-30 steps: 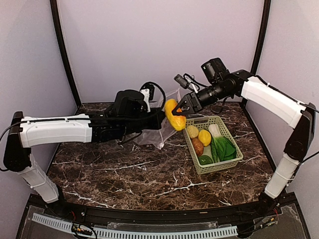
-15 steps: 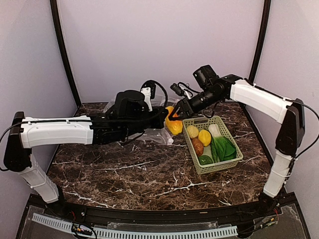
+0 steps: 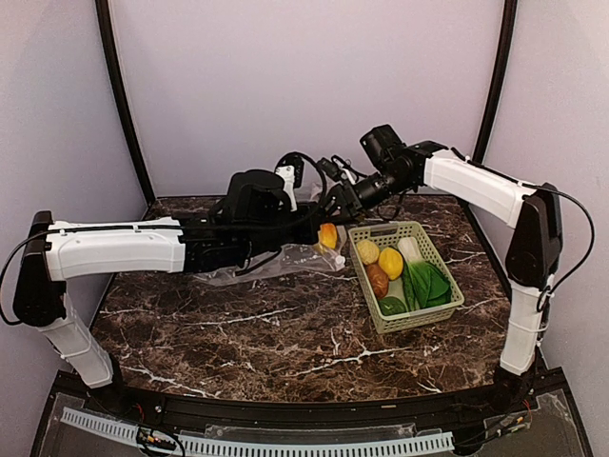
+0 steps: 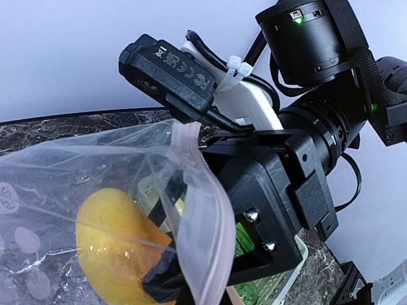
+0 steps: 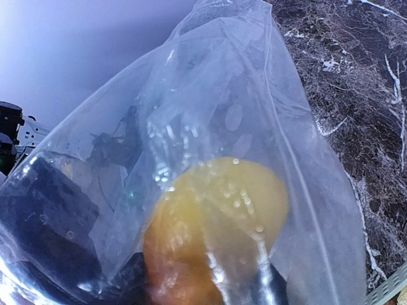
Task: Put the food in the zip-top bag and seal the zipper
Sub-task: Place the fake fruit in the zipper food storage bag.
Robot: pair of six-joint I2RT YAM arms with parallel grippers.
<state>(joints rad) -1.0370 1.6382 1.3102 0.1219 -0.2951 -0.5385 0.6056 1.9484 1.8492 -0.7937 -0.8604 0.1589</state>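
Nearest to us, the dark marble table (image 3: pixel 285 333) carries the light-green basket (image 3: pixel 423 314) on its right half. In the basket, the green pepper (image 3: pixel 392 306) sits at the near corner. The bok choy (image 3: pixel 428 282) lies along the right side, and a brown piece (image 3: pixel 378 280) lies beside it on the left. Behind those we see a yellow lemon (image 3: pixel 390 263) and a pale yellow piece (image 3: pixel 367 251) at the far left corner.

Farther back, left of the basket, the zip-top bag (image 3: pixel 257 267) slumps on the table, its mouth end raised toward the middle of the scene. The left gripper (image 3: pixel 311 228) reaches in from the left, and we read its claw as clenched on the bag near the mouth. In the left wrist view the pinkish-white zipper (image 4: pixel 206 216) curves down along the open edge to the bottom of the picture. We cannot see the fingers themselves there.

Just behind it, the right gripper (image 3: pixel 333 217) comes in from the right with its fingers pushed through the mouth of the bag. It is grasping a yellow-orange piece (image 3: pixel 327 235) of the food between its jaws. That piece is inside the clear plastic, well above the table and close to the basket's far left corner. From the right wrist, we see the piece through the dotted film, with marble beyond it on the right.
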